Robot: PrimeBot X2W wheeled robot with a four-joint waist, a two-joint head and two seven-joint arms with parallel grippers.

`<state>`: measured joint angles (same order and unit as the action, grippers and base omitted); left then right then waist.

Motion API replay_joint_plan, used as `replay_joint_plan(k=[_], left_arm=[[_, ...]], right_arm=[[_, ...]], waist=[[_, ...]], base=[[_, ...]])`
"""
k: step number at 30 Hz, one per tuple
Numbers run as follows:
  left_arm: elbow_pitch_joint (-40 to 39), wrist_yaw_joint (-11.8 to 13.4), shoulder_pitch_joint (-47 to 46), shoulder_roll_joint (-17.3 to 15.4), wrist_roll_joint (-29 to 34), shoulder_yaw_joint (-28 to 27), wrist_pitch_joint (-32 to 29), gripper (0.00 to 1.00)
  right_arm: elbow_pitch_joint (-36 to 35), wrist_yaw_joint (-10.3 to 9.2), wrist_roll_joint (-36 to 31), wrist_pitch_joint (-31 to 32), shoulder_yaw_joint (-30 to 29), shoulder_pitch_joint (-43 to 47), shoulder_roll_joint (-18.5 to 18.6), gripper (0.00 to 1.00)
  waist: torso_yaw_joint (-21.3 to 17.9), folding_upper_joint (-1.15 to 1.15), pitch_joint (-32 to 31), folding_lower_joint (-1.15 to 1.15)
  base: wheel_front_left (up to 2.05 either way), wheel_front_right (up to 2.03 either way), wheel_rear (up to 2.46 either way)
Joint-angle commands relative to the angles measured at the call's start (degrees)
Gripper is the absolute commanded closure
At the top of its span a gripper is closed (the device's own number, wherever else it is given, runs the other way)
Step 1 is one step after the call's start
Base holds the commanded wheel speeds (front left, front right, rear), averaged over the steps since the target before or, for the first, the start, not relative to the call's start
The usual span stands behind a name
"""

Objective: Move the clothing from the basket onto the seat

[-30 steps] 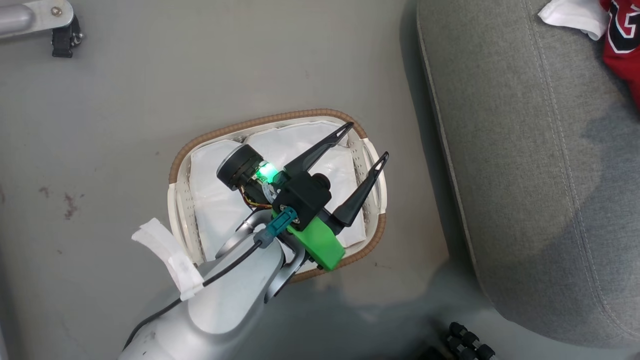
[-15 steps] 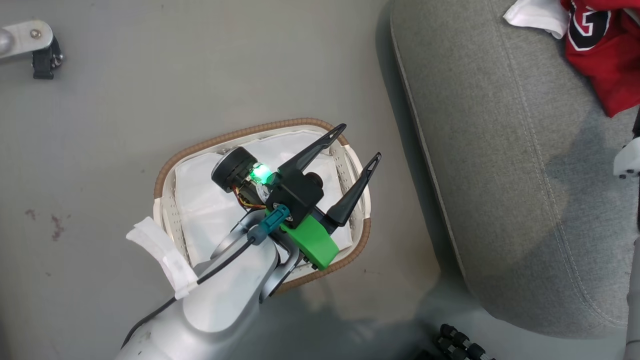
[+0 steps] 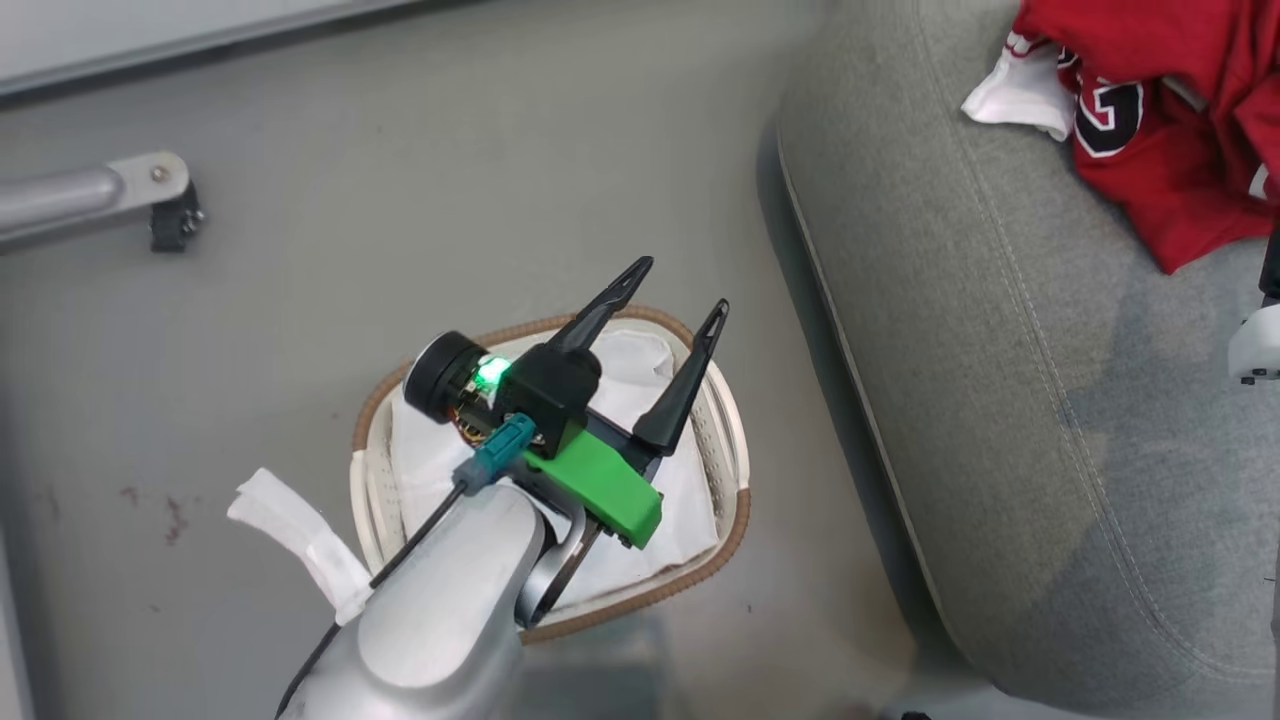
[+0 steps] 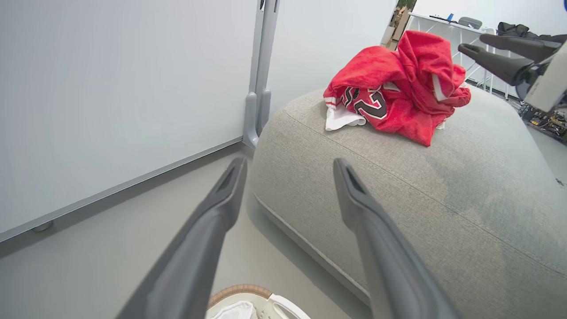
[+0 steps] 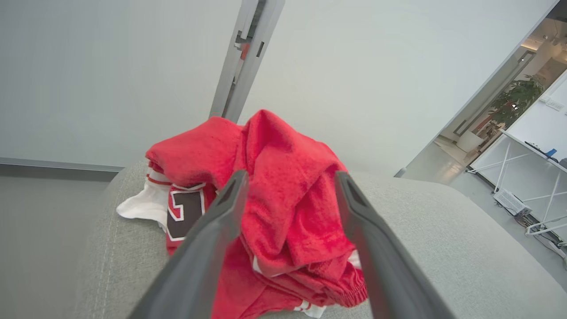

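well, the clothing (image 3: 1170,150) lay heaped on the seat (image 3: 1000,400); the right gripper (image 5: 290,177) stood spread and empty near it, the left gripper (image 3: 679,285) likewise splayed empty above the basket (image 3: 738,500).

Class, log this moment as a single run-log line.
clothing: on seat; basket: white liner visible; left pincer: open, above basket; right pincer: open

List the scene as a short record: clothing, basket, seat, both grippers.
clothing: red heap lying on the seat, white sleeve and dark letter showing
basket: on the floor beside the seat, white liner inside, no red fabric visible in it
left gripper: open, above the basket
right gripper: open, near the clothing, holding nothing
task: looks done
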<state>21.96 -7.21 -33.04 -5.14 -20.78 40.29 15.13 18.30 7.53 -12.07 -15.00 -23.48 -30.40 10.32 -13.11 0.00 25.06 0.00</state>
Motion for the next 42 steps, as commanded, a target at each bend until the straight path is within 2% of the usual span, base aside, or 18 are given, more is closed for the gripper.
replay_joint_plan(k=[1,7,10,17,28,36,42], left_arm=[[0.11,0.14,1.76,0.22,-0.57,-1.08,0.02,0.00],[0.65,0.76,5.51,0.97,-0.50,-7.08,0.02,0.00],[1.03,0.76,7.50,1.18,-0.38,-10.19,0.01,0.00],[0.56,1.03,12.08,1.39,0.56,-18.06,0.01,0.00],[-1.14,0.71,19.72,1.45,2.41,-30.48,0.01,0.00],[-1.18,0.37,26.59,1.89,3.00,-34.51,0.01,0.00],[-1.56,0.24,29.49,2.12,2.94,-35.84,0.01,0.00]], right_arm=[[0.07,-0.08,0.67,-0.28,0.32,0.02,0.97,0.00],[2.52,-0.08,1.69,-0.27,3.31,-1.56,2.24,0.00],[3.74,-0.08,1.92,-0.28,5.32,-2.06,1.63,0.00],[5.96,-0.08,3.39,-0.28,11.99,-1.73,-1.53,0.00],[6.85,-0.08,7.37,-0.28,21.08,4.65,-6.50,0.00],[6.10,-0.08,11.27,-0.28,23.61,12.81,-7.31,0.00],[4.19,-0.08,15.14,-0.28,23.02,17.40,-7.31,0.00]], waist=[[2.26,0.00,-4.67,0.00],[5.21,0.00,-9.74,0.00],[6.84,0.00,-11.73,0.00],[10.34,0.00,-14.92,0.00],[12.52,0.00,-18.21,0.00],[12.69,0.00,-21.64,0.00],[12.87,0.00,-23.16,0.00]], base=[[0.00,0.00,0.00],[0.00,0.00,0.00],[0.00,0.00,0.00],[0.00,0.00,0.00],[0.00,0.00,0.00],[0.00,0.00,0.00],[0.00,0.00,0.00]])
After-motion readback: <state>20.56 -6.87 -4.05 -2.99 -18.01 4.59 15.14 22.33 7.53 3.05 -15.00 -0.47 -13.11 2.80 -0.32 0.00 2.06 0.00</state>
